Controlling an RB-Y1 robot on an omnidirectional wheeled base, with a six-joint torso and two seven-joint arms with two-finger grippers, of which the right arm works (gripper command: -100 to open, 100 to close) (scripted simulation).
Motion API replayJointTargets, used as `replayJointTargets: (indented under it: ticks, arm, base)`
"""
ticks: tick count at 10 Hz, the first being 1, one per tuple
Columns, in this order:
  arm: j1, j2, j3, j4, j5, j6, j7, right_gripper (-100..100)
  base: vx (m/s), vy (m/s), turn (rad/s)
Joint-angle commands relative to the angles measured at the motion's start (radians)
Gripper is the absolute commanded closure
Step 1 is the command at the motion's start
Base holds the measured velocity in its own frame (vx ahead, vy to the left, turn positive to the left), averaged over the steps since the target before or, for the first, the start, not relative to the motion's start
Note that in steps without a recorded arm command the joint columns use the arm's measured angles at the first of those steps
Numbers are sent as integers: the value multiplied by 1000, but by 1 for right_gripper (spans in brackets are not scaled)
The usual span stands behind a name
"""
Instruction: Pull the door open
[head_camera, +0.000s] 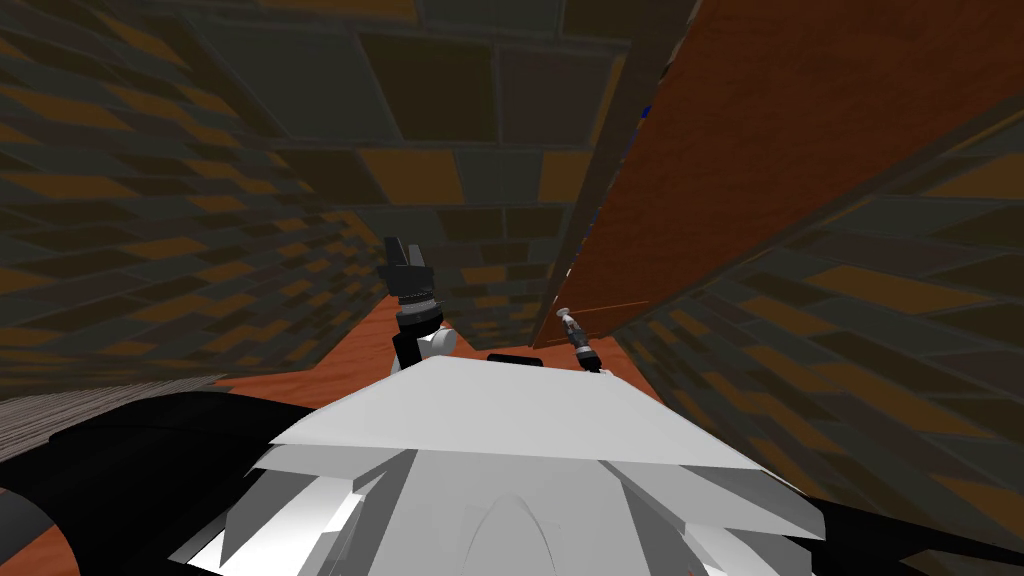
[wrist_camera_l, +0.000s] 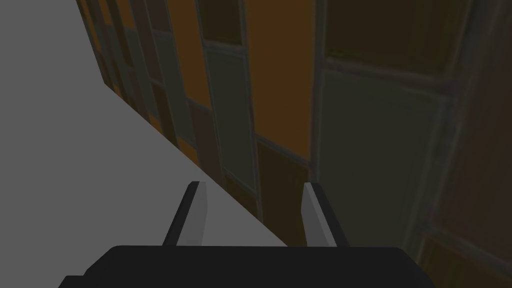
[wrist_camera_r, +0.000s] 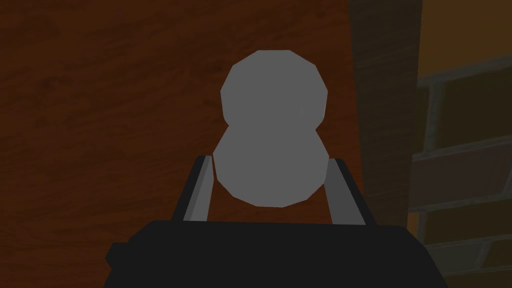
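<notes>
Our right gripper (wrist_camera_r: 270, 160): jaws pinch grey rounded door knob (wrist_camera_r: 272, 125) by its sides. Knob sticks out from reddish-brown wood-grain door (wrist_camera_r: 100, 125), near its edge, beside orange-and-grey brick wall (wrist_camera_r: 460, 175). Our left gripper (wrist_camera_l: 253, 185): jaws spread, gripping nothing, held up ahead of us, apart from door.

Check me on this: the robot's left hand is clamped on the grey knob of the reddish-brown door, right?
Not the left: the right gripper is clamped on the grey knob of the reddish-brown door, as the right wrist view shows. The left gripper is open, facing a tiled wall.
</notes>
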Motion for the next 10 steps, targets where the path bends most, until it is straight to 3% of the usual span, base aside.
replayJointTargets:
  ticks: [1, 10]
  arm:
    - [2, 8, 7, 9, 6, -2, -37, 100]
    - [-24, 8, 1, 43, 23, -15, -235, 100]
  base:
    - [-20, 0, -11]
    - [-25, 0, -9]
